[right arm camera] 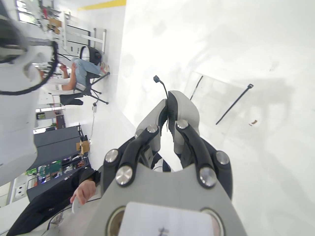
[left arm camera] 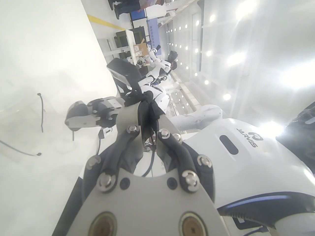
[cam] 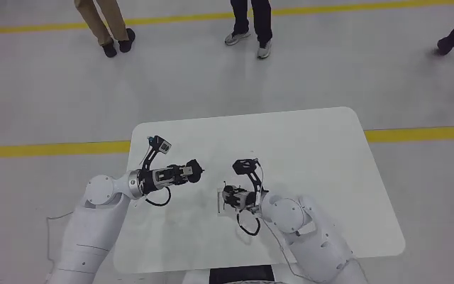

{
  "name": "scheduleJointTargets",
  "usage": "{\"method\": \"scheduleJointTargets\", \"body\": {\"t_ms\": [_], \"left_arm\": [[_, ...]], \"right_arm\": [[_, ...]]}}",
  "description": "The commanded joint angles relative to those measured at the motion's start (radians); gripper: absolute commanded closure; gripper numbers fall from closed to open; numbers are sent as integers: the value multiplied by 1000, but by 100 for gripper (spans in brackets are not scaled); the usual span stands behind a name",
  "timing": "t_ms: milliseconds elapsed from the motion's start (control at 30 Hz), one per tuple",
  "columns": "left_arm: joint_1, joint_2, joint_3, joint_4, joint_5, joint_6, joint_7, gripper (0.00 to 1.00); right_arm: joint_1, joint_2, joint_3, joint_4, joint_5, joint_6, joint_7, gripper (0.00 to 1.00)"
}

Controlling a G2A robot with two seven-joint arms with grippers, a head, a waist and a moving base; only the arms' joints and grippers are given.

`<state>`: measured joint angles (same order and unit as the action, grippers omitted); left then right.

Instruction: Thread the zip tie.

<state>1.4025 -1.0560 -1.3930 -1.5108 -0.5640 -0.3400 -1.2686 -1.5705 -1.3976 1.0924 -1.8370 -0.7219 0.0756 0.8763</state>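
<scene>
My right tool (right arm camera: 169,99) is clenched on the zip tie (right arm camera: 156,78), its head poking past the tips. Left tool (left arm camera: 147,104), pinched shut, sits well apart from the right tool. I'd hold that head steady and feed the tail in slowly, square-on.

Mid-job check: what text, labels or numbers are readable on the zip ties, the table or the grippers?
Held zip tie, pinched in the right gripper: no print.
Loose zip tie and the table: no print.
White label at the right gripper's base: a dark mark, cut off and blurred, unreadable.
Left gripper: no print.
</scene>
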Motion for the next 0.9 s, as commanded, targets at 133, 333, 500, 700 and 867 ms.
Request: {"method": "scheduleJointTargets", "body": {"t_ms": [133,333,500,700,867], "left_arm": [[0,0,0,0,0,0,0,100],[0,0,0,0,0,0,0,100],[0,0,0,0,0,0,0,100],[0,0,0,0,0,0,0,100],[0,0,0,0,0,0,0,100]], "right_arm": [[-7,2,5,-7,12,-22,-5,100],[-7,2,5,-7,12,-22,-5,100],[-24,3,6,-15,43,-41,-80,100],[-95,11,20,-52,73,-133,-261,100],[-155,14,13,-64,92,-235,-447,100]]}}
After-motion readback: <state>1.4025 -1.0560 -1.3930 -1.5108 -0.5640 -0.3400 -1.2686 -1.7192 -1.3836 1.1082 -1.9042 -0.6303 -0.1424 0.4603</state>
